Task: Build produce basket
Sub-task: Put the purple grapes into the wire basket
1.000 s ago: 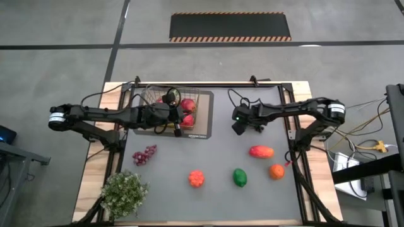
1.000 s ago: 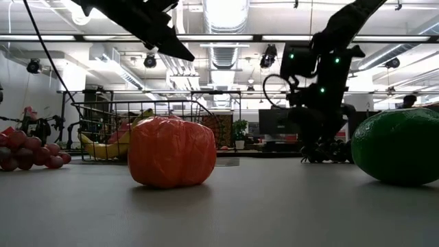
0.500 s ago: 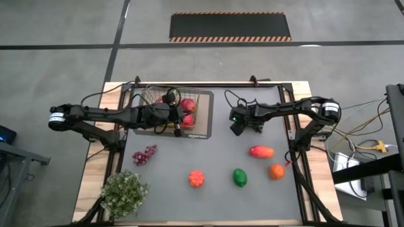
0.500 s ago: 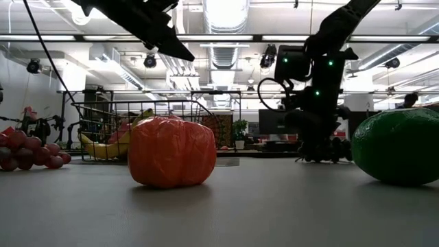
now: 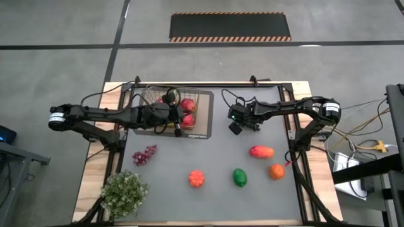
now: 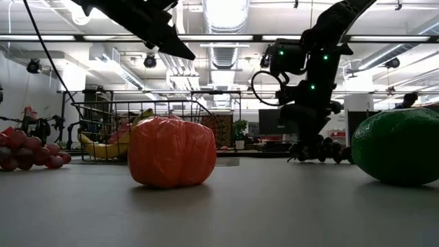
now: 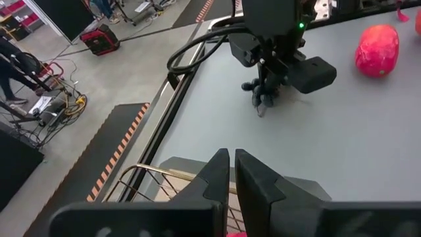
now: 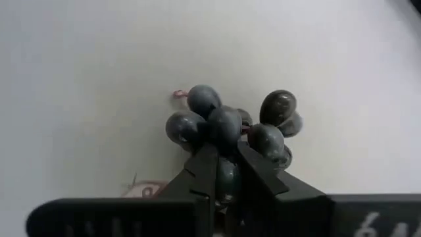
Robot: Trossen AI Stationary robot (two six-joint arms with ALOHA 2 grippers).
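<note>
A grey tabletop (image 5: 208, 151) is seen carrying a dark mat (image 5: 202, 129) under the wire basket (image 5: 151, 98), purple grapes (image 5: 144, 155), black grapes (image 8: 227, 128), an orange pepper (image 5: 196, 178), a green fruit (image 5: 240, 177), a mango (image 5: 261, 152), an orange (image 5: 276, 171) and a potted plant (image 5: 124, 192).

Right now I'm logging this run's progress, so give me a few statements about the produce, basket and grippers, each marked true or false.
1. The right gripper is closed on the black grapes. True.
2. The black grapes are inside the basket. False: they lie on the grey table, right of the basket.
3. The left gripper is shut and empty. True.
4. The purple grapes are in the basket. False: they lie on the table, in front of it.
5. A banana is in the basket. True.
</note>
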